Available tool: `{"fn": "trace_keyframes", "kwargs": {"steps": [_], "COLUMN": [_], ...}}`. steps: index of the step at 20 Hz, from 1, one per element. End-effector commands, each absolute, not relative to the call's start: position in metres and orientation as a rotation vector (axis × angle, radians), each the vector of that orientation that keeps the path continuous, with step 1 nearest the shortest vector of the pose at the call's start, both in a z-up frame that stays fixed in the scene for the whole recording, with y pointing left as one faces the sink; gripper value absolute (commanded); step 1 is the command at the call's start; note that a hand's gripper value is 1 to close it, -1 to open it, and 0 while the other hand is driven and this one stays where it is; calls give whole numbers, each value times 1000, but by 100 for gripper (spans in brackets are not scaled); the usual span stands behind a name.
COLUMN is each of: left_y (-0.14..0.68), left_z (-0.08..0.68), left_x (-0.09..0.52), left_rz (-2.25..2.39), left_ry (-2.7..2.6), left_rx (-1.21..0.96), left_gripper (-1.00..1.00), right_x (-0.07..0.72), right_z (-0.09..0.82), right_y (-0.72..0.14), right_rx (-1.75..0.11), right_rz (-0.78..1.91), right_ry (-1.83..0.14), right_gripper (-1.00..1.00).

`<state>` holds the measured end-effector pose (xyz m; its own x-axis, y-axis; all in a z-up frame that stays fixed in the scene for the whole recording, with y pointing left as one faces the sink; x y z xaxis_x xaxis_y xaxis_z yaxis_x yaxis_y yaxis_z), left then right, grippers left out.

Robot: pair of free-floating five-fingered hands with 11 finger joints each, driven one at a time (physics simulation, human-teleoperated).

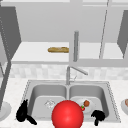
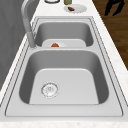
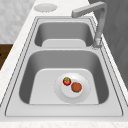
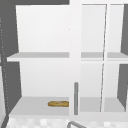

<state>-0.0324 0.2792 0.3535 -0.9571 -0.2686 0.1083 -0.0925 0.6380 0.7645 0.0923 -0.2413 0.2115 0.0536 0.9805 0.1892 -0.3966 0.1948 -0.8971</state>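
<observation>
In the front view the left hand (image 1: 23, 113) hangs at the lower left of the frame, over the front left corner of the double sink (image 1: 30, 86), its fingers straight and relaxed, holding nothing. The right hand (image 1: 98, 116) floats at the lower right, in front of the right basin, with its fingers curled downward around nothing. A hand also shows at the upper right of the left side view, out past the surface's edge over the dark floor.

A large red ball (image 1: 67, 114) sits at the bottom centre of the front view, between the two hands and in front of the divider between the basins; whether it touches anything cannot be told. A white plate (image 3: 82, 96) lies on the floor of the right basin, carrying a small strawberry (image 3: 66, 81) and a brown round piece of food (image 3: 76, 87) side by side. The left basin holds a drain (image 2: 49, 89). The faucet (image 1: 72, 72) stands behind the divider, its spout angled to the right.

On the surface, another plate (image 2: 81, 8) with a brown morsel lies beyond the right basin. Above, in the open wall cabinet (image 4: 37, 107), a baguette (image 4: 58, 103) rests on the lower shelf.
</observation>
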Motion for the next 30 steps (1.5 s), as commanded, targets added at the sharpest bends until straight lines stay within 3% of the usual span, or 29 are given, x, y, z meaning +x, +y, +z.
{"fn": "trace_keyframes", "kwargs": {"steps": [1, 30], "left_y": [275, 250], "left_z": [354, 350], "left_x": [-32, -33], "left_rz": [-1376, -1580], "left_ry": [-2539, -2412], "left_rx": [286, 310], "left_gripper": [-100, -100], "right_x": [92, 92], "right_z": [212, 212], "right_y": [-241, -241], "right_rx": [-773, -773], "right_rz": [1223, 1223], "right_ry": [-982, -982], "right_gripper": [0, 0]}}
